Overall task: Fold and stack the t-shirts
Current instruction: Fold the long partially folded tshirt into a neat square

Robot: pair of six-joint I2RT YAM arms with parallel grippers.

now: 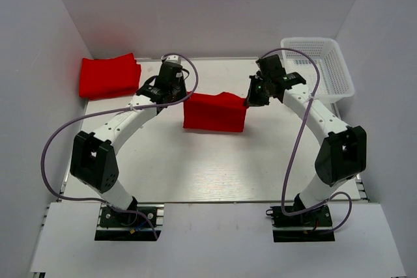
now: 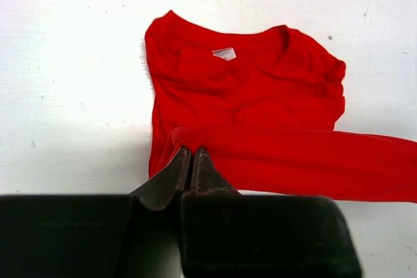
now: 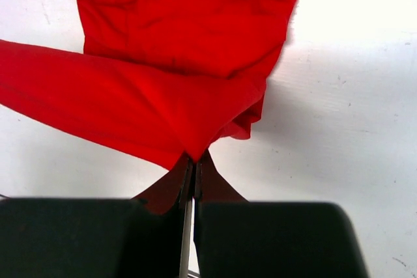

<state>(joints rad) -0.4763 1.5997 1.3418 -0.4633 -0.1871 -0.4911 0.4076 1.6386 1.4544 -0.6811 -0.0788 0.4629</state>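
Where the white table (image 1: 195, 167) meets the back wall on the far left, a folded t-shirt (image 1: 109, 76) lies in a squarish red bundle. From overhead I cannot tell whether it is one shirt or several stacked. Just to its right the left arm reaches in over the table, a purple cable (image 1: 49, 144) looping out from it. The left gripper (image 1: 182, 97) is clamped on the left end of the second t-shirt (image 1: 215, 114), which sits mid-table between the two arms.

In the left wrist view its dark fingers (image 2: 171, 175) are pressed together, with a fold of red cloth pinched at their tips. That fold runs off to the right as a raised band. Beyond the band the rest of the shirt lies flat on the table, collar away from the gripper, with a small white neck label (image 2: 224, 53) showing.

Seen from above, the shirt is doubled over, its near edge lying straight on the table and its upper edge strung between the two grippers. At the right end the right gripper (image 1: 249, 101) has the cloth nipped just as firmly. In the right wrist view its fingers (image 3: 171, 185) are closed, with a point of red fabric gathered between them, and the cloth spreads away up and to the left.

Further right, in the far right corner, a white mesh basket (image 1: 317, 41) stands well apart from the shirt, just beyond the right arm's wrist.
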